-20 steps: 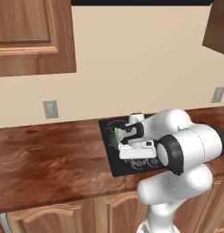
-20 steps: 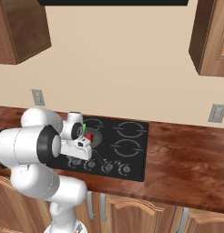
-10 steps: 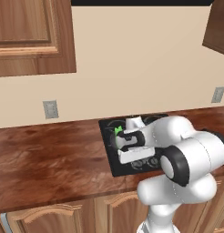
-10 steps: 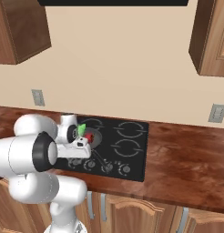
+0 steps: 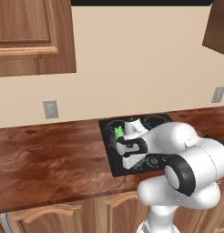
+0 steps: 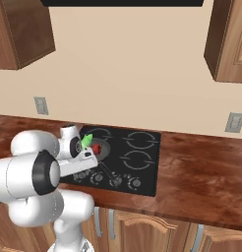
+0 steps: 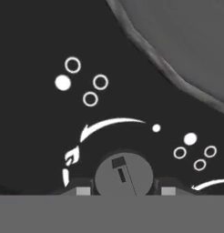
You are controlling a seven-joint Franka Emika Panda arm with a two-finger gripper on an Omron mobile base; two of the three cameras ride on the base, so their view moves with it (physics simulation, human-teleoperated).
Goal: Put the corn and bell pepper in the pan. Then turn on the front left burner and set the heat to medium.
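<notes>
While the corn (image 6: 86, 141) and bell pepper (image 6: 97, 148) lay in the pan (image 6: 100, 153), the claw (image 7: 124, 189) gripped a knob (image 7: 124, 175) at the cooktop's (image 6: 142, 170) front edge.

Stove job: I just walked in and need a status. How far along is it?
Done: the corn and pepper lie in the pan on the cooktop. In hand: the tool is shut on a knob at the cooktop's front, its fingers on either side. Left: the pictures don't show a burner lit, so the turn to medium is not confirmed.
</notes>
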